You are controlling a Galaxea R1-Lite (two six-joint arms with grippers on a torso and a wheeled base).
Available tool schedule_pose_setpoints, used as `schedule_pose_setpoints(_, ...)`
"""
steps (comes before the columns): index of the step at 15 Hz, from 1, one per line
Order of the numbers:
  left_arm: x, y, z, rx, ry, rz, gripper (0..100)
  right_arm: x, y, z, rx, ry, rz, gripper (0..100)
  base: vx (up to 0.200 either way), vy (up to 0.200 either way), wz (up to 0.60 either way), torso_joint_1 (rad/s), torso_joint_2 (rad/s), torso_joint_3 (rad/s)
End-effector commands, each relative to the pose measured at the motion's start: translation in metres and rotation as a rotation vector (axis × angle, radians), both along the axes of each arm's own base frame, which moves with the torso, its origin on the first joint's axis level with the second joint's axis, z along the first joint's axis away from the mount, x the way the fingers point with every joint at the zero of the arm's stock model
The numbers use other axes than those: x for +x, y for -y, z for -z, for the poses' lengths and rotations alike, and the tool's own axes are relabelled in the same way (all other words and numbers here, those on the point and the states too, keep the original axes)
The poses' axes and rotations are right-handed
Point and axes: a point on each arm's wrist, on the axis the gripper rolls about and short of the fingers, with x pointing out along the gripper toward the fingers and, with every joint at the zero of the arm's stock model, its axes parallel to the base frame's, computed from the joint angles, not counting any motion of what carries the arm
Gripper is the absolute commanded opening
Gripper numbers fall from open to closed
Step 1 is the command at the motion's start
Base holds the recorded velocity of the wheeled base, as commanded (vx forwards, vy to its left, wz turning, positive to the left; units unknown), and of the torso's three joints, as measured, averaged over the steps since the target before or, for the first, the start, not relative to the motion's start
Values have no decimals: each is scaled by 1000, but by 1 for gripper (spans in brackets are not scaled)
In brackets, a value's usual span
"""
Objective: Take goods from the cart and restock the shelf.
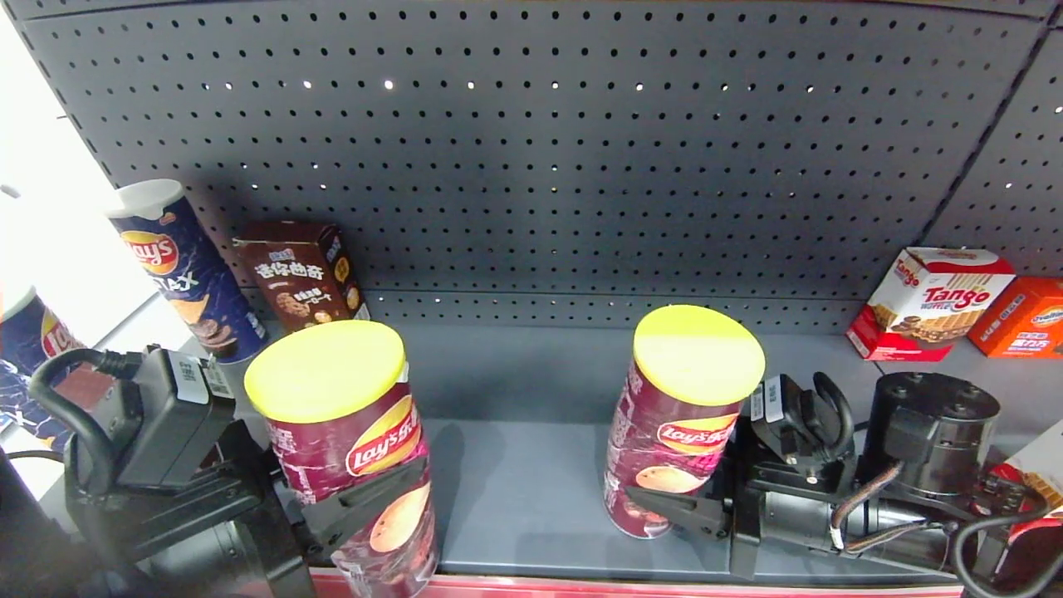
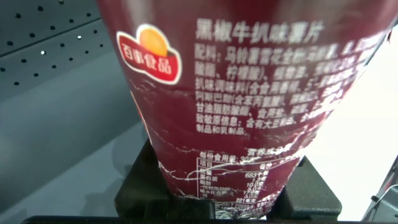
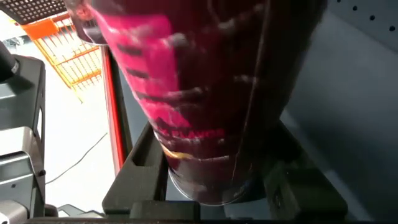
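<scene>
- The grey shelf point(image 1: 515, 490) runs across the head view, with a perforated back panel point(image 1: 531, 166) rising behind it.
- The left chip can point(image 1: 349, 440), maroon with a yellow lid, is upright at the shelf's front edge on the left. Its base is level with the red front strip.
- The right chip can point(image 1: 677, 415), the same kind, is upright right of centre, near the front. Whether its base touches the board I cannot tell.
- The left gripper point(image 1: 365, 507) is closed around the lower half of the left chip can, one finger on each side.
- The right gripper point(image 1: 664, 502) grips the right chip can low down in the same way.
- A blue chip can point(image 1: 187, 270) stands at the back left.
- A brown cookie box point(image 1: 303, 274) stands just beside the blue chip can, against the panel.
- A red-and-white wafer box point(image 1: 930, 303) and an orange box point(image 1: 1017, 316) sit side by side at the back right.
</scene>
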Motion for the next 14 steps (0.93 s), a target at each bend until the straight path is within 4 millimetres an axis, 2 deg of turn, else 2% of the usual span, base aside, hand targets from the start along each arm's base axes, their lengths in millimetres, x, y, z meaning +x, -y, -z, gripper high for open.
schedule_pose_setpoints(1, 0, 0, 0, 0, 1, 0, 0, -1, 1, 7, -22, -29, 1, 0, 0, 0, 0, 0, 0, 0)
schedule_pose_setpoints(8, 0, 0, 0, -1, 0, 0, 0, 3, -3, -2, 3, 8, -1, 0, 0, 0, 0, 0, 0, 0)
schedule_pose_setpoints(14, 0, 0, 0, -1, 0, 0, 0, 2, -15, -5, 8, 21, -23, 0, 0, 0, 0, 0, 0, 0)
